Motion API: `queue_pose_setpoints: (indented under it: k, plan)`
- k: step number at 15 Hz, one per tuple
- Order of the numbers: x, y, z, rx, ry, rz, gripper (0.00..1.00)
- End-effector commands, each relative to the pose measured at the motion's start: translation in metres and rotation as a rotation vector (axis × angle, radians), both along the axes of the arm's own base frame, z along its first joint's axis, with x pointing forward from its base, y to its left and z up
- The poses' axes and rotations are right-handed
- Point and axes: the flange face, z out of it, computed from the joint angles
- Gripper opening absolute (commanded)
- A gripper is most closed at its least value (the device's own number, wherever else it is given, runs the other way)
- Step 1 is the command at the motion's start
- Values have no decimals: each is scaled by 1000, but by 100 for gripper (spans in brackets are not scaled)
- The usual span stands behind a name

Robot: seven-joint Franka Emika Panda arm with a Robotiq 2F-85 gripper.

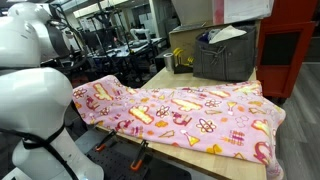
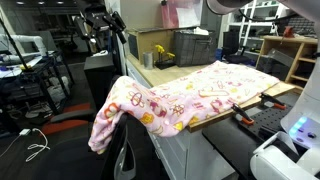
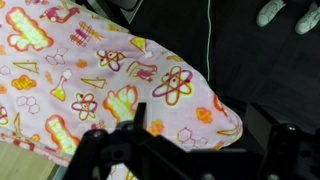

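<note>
— Where do we see the pink blanket printed with yellow flasks and atoms (image 1: pixel 195 115)?
— We see it spread across the wooden table (image 2: pixel 228 110), one end drooping over the edge (image 2: pixel 115 115).
— And the gripper (image 3: pixel 188 155)?
— In the wrist view we find it over the blanket's border, jaws wide apart, holding nothing.

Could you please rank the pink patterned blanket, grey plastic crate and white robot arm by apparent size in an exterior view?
Pink patterned blanket and white robot arm: roughly alike; the arm is nearest the camera.
Grey plastic crate: smallest.
</note>
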Motion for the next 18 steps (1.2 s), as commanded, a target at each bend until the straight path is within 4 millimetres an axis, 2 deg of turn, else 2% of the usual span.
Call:
queue_pose_setpoints:
  k: [1, 5, 10, 18]
  plan:
    - [-22, -10, 36, -81, -28, -39, 100]
    - [-32, -27, 64, -190, -98, -117, 100]
    - [-19, -61, 101, -295, -233, -226, 100]
    - [1, -114, 122, -493, -288, -323, 100]
